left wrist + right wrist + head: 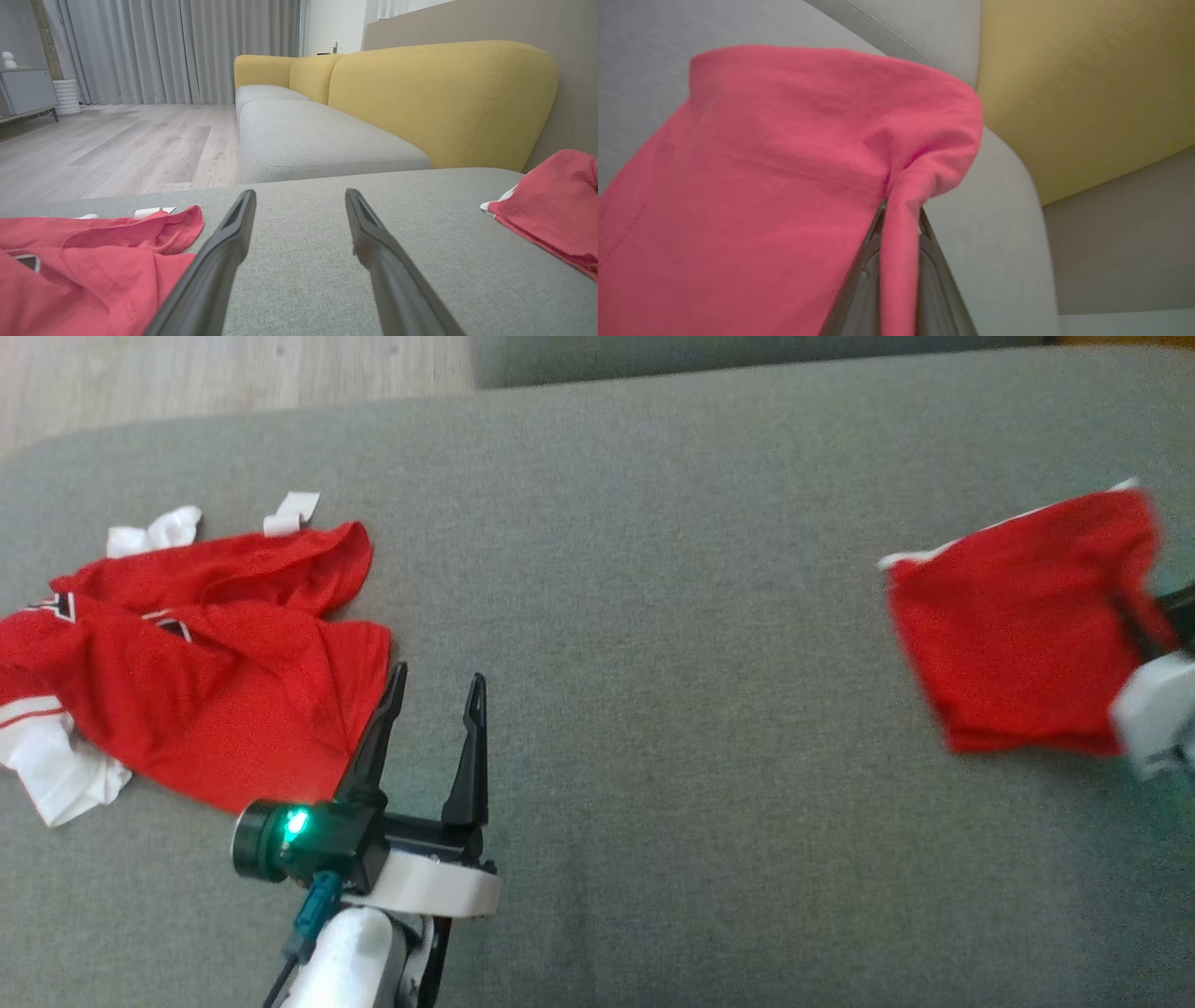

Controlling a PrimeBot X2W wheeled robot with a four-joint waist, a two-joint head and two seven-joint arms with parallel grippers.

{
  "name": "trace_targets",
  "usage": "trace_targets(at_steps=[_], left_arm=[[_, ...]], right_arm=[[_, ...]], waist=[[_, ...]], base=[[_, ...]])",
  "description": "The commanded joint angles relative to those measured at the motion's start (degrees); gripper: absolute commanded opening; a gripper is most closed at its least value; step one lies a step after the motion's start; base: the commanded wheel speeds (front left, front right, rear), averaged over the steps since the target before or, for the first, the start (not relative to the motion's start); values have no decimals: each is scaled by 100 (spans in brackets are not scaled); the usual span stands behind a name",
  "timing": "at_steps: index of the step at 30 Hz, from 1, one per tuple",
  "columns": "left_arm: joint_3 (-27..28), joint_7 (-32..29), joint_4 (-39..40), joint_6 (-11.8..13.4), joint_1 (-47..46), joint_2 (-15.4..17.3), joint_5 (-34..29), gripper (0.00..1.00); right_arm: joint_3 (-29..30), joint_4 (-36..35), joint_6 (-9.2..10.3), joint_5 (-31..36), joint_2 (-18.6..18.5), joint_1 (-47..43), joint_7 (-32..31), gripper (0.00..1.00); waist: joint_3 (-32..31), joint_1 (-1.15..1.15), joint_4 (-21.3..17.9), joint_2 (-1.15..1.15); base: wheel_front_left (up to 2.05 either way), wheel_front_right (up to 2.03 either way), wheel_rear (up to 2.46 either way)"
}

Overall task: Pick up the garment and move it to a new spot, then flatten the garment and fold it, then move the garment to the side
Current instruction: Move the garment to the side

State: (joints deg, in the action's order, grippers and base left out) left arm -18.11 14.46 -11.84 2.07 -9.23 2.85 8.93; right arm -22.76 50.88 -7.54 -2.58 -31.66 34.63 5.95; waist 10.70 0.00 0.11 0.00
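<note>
Two red garments are occupying the grey sofa cushion point(653, 616): at the left a crumpled shirt point(215, 700) is lying just beside the left tool point(439, 674), which is standing open and empty; at the right the right tool point(901, 214) is pinching a bunched edge of the folded garment point(1018, 635), soft light cloth probably sagging unless gripped through all layers

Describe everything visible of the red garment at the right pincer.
The red garment is a compact, roughly folded piece of soft knit-looking cloth with thin white trim along its far edge. It sits toward the right end of the grey cushion, apart from the red clothes on the left. The right pincer is shut on a bunched fold at its right edge; whether the rest is lifted is unclear.
</note>
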Motion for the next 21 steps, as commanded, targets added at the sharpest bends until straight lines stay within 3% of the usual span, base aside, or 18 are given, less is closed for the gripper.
trace_targets(at_steps=[1, 5, 9, 21], left_arm=[[179, 54, 224, -1, -299, 3, -12, 100], [167, 54, 209, -41, -407, 3, -61, 100], [166, 54, 217, -57, -515, 3, -76, 100], [150, 54, 166, -12, -616, 3, -62, 100]], right_arm=[[5, -36, 5, -46, -385, 186, 57, 0], [260, 215, 5, 9, -821, 285, 209, 0], [508, 440, 5, 131, -1005, 409, 349, 0], [1151, 741, 5, 536, -905, 505, 240, 0]], waist=[[178, 0, 42, 0], [354, 0, 103, 0], [488, 0, 158, 0], [498, 0, 193, 0]], base=[[0, 0, 0], [0, 0, 0], [0, 0, 0], [0, 0, 0]])
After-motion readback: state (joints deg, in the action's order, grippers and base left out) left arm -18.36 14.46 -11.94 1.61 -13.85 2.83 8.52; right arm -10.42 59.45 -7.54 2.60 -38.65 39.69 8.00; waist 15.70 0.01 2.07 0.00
